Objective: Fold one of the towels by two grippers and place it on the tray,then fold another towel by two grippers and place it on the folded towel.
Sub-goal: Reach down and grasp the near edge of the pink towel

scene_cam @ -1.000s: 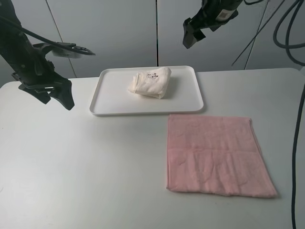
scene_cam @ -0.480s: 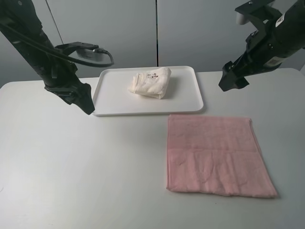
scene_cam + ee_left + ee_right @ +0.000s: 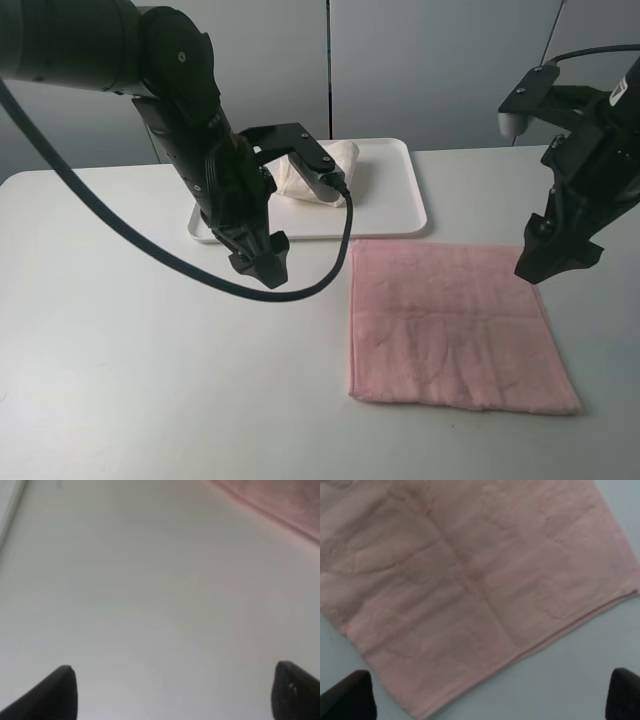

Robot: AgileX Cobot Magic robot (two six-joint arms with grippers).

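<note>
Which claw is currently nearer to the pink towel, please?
Right. The right claw hangs over the far right corner of the pink towel; the left claw is over bare table, off its left edge.

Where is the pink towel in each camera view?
Exterior high: the pink towel lies flat at lower right, in front of the tray.
Left wrist: only the towel's edge shows, in one corner.
Right wrist: the towel fills most of the picture.
Shared landmark: the white table.

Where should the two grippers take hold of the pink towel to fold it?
The pink towel lies spread flat, so only its edges can be pinched: probably the two corners farthest from the tray, left gripper and right gripper coming down from above.
</note>
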